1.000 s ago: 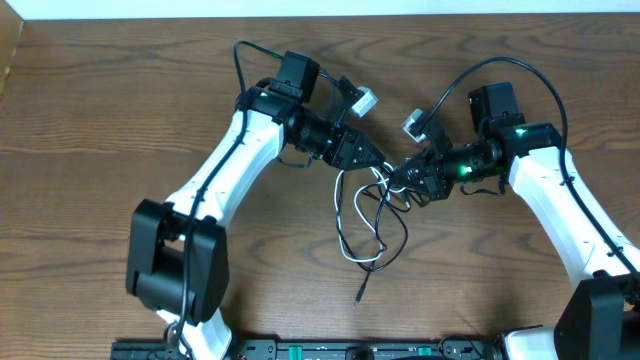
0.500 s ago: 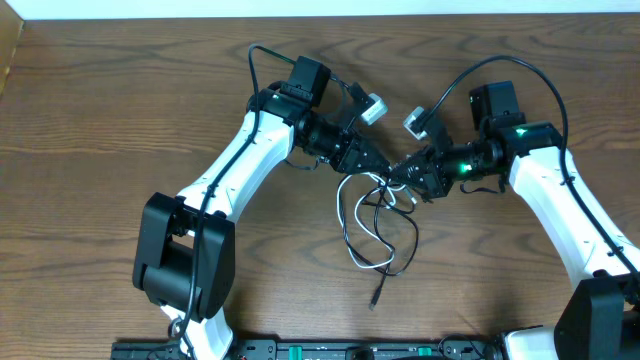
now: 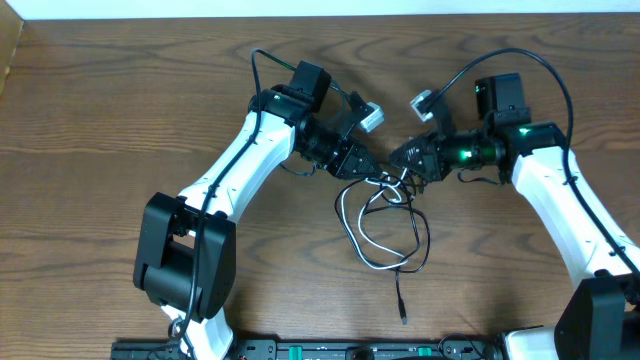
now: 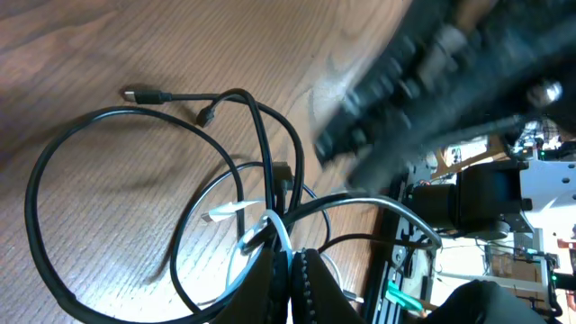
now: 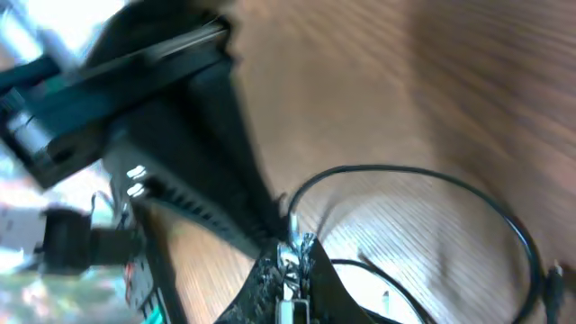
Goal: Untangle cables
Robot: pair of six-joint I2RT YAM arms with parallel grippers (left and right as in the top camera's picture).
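The cables (image 3: pixel 385 215) hung in a loose tangle above the middle of the table (image 3: pixel 100 120), between the two arms. The black cable (image 3: pixel 426 240) formed the wider loops on the right side of the tangle, and one of its ends trailed toward the near edge and finished in a small plug (image 3: pixel 402 312) dangling above the wood. The white cable (image 3: pixel 341 215) curved down the left side and under the black loops, crossing them in several places.

Both cords rose to a knot at the top of the tangle, where the two grippers met almost tip to tip. The left gripper (image 3: pixel 373 172) reached in from the upper left. In its wrist view its fingers (image 4: pixel 274 279) were clenched nearly together, with the white cord and a black strand running into the narrow gap. The right gripper (image 3: pixel 398 172) reached in from the upper right. Its wrist view showed the fingertips pinched together at the knot, though blur hid which cord they held. A green light glowed on the right arm (image 3: pixel 520 132).
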